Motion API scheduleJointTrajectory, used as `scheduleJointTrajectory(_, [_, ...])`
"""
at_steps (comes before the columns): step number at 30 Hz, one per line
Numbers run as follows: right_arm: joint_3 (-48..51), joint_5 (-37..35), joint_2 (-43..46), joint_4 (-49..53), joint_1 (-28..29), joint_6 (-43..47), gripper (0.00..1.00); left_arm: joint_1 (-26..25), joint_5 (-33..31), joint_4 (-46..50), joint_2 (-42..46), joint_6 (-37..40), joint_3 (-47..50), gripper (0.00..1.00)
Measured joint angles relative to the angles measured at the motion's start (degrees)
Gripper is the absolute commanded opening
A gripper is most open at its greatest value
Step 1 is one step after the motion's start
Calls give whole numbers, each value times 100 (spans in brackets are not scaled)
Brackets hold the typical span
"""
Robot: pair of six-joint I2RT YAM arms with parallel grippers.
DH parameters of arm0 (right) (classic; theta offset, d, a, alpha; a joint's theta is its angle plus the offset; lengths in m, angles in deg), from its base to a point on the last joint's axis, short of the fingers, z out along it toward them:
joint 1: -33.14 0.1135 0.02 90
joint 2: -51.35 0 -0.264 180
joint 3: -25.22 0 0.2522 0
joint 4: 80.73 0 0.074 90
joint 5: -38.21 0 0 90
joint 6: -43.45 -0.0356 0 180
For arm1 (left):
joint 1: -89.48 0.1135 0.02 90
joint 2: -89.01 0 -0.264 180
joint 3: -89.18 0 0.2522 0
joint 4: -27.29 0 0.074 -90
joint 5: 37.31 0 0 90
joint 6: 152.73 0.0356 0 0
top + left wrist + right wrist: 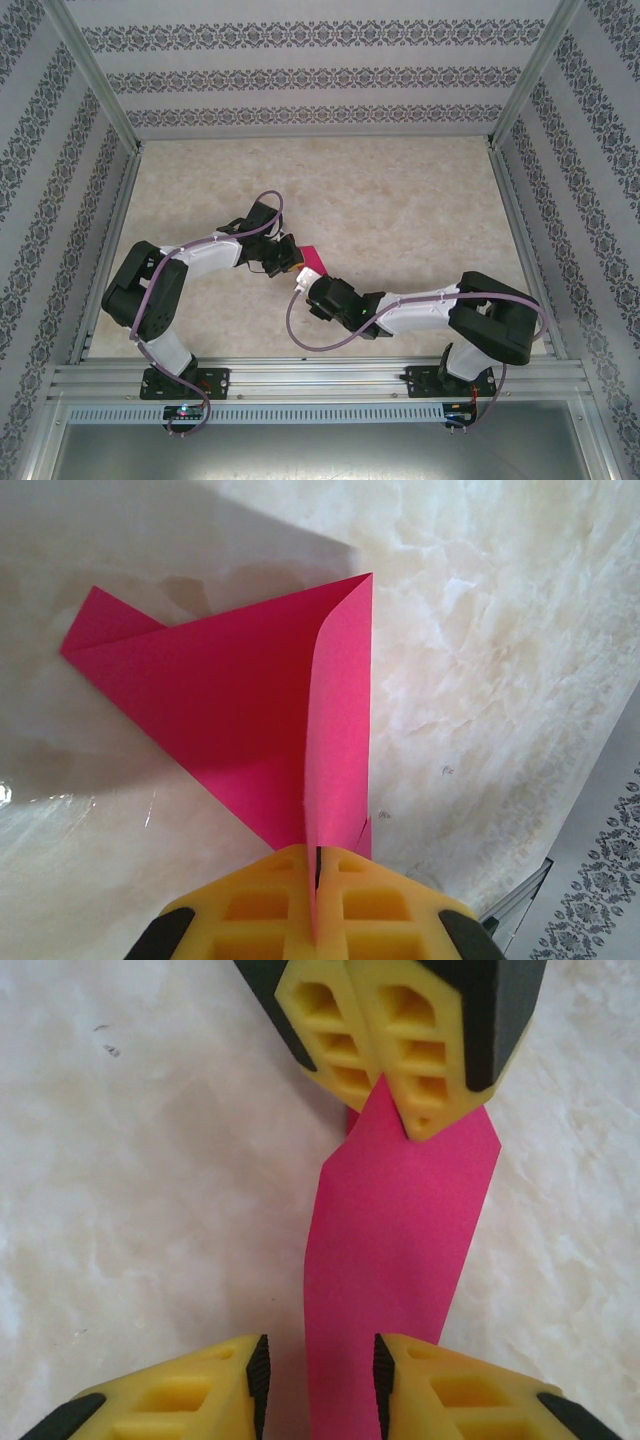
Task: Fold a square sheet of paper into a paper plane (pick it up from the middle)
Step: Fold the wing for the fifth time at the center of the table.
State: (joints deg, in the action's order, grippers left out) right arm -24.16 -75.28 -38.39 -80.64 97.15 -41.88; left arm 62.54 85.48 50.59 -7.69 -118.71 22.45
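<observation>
Magenta-pink paper (312, 258) is held up near the middle of the marbled table (420, 200) in the top view, a small patch of it showing where the two arms reach in toward each other. The left gripper (290, 264) sits at the paper's left edge and the right gripper (303, 284) is just below it, the two close together; their jaws are too small here to judge. In the left wrist view the paper (230, 680) is folded into a broad triangle held up off the table (480, 680), with one flap standing up on edge and curling toward the camera. The left gripper (316, 870) has its yellow fingers pressed tight together on the near end of that upright flap. In the right wrist view the paper (400, 1230) runs as a long strip from the top of the picture to the bottom. The left gripper (385, 1085) pinches its far end, fully closed on it. The right gripper (318, 1380) straddles the near end with its jaws partly apart: bare table shows between the paper's edge and the pad on the picture's left, and nothing is clamped.
</observation>
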Motion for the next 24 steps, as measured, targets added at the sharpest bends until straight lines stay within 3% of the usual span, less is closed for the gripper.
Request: scheduleJointTrajectory(24, [-7,-317,-162,17,2,138,17,4,-2,92,0,24,-22,0])
